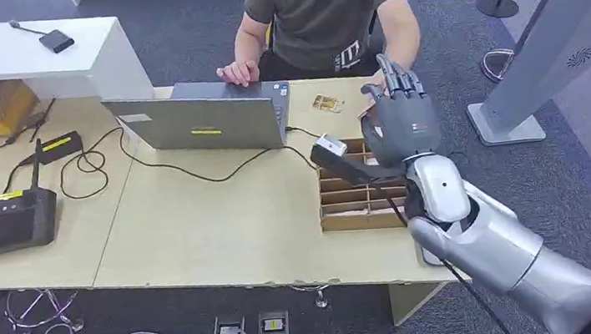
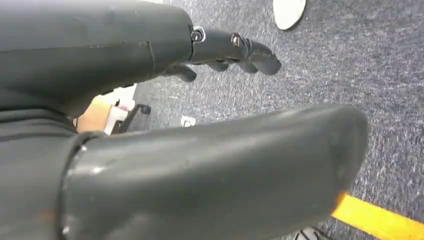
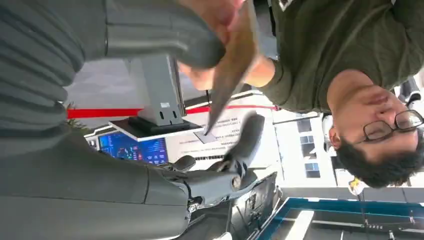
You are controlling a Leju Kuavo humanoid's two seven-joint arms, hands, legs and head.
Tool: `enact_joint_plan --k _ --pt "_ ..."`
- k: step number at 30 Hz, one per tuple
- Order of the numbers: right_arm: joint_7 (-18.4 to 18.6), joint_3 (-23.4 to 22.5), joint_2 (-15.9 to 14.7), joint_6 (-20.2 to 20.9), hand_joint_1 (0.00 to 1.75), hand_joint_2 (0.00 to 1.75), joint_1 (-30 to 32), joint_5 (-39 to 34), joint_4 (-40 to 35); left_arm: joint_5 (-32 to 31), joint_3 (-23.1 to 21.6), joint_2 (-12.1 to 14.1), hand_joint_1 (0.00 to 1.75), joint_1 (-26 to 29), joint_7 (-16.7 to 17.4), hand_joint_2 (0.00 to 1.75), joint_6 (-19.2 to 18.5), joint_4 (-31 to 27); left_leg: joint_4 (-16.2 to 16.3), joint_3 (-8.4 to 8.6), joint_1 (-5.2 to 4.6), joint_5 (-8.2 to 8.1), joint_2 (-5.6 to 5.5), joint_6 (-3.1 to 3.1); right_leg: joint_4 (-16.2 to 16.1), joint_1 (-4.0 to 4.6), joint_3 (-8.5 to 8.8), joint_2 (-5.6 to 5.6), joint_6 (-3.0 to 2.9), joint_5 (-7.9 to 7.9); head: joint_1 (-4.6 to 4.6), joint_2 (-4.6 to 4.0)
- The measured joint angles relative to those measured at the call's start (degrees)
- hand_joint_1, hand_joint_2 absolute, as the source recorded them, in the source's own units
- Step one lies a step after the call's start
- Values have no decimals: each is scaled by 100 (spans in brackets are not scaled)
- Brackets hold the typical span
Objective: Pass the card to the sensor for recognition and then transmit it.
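1. Far left of the pale wooden table [image 1: 198, 228]: a flat black box with two thin aerials [image 1: 8, 221], joined to black wires.
2. Next along: an open grey laptop [image 1: 203, 123], with one hand of the person in the dark green shirt [image 1: 325, 12] on its keys.
3. Then a brown cardboard tray with many small slots [image 1: 347, 207], and a small black and white camera fixed to the robot's right wrist, held over the tray.
4. Just above the tray: the robot's right hand [image 1: 400, 121], lifted up on a bent silver arm, fingers pointing up, back of the hand to the camera, right by the person's other hand [image 1: 374, 89].
5. In the head view, hard to see the task's thing behind that hand.
6. In the right wrist view, easy to see: a thin tan card [image 3: 227, 80], seen from its edge, lying against the tip of the thick grey thumb [image 3: 165, 40], with the person's fingers on its other side.
7. One dark finger [image 3: 247, 135] near the card's far end, a little apart from it.
8. The right hand does not grip the card, it just touches it.
9. Far right, on the dark carpet: a tall grey stand [image 1: 563, 36].
10. Left wrist view: the left hand [image 2: 125, 65] hanging over the grey carpet, thumb and fingers apart, holding nothing.
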Motion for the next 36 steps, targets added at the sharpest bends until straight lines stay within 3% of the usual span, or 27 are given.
enact_joint_plan --k 7,13,16,18,24,27,30,33,36 --pt "109 168 146 -146 0 0 -111 94 376 89 -2 -20 0 -3 0 0 -2 0 0 1 0 1 0 -1 0 0 0 0 0 0 0 0" --pt "228 258 183 -41 0 0 -165 173 577 85 -2 -28 0 -4 0 0 -64 0 1 4 0 1 0 -1 -1 0 -3 2 0 0 2 0" --pt "555 249 8 175 0 0 -164 170 599 57 -2 -24 0 -4 0 0 -149 0 4 9 -2 1 0 -1 -3 0 -5 2 0 0 -2 0" --pt "804 128 -287 306 0 0 -128 13 599 24 -2 -24 0 6 0 0 -199 0 9 10 -3 1 -10 0 -6 -1 -2 -13 0 0 -2 0" --pt "857 -851 -1352 991 0 0 332 114 590 24 -2 -11 0 41 42 0 -280 0 22 7 -3 -6 -5 6 -15 -2 8 -11 7 5 0 0" --pt "859 -1568 -1714 1255 0 0 746 162 544 76 -2 -4 0 41 44 0 -275 0 23 4 -3 -7 -13 7 -16 -2 7 -14 7 5 -2 0" --pt "859 -2423 -1954 1230 0 0 1229 -252 524 98 -2 0 0 49 96 0 -247 0 22 3 -1 -8 -15 6 -16 0 10 -15 7 5 -2 0" --pt "837 -3385 -2152 788 0 0 1856 -1343 529 280 -2 -2 0 49 122 0 -179 0 22 3 0 -8 -32 6 -18 0 8 -42 7 3 -2 0" --pt "646 -4034 -2315 -392 0 0 2479 -2666 683 615 -2 -37 0 49 125 0 8 0 21 -9 1 -8 -37 6 -17 1 7 -48 5 2 0 0"
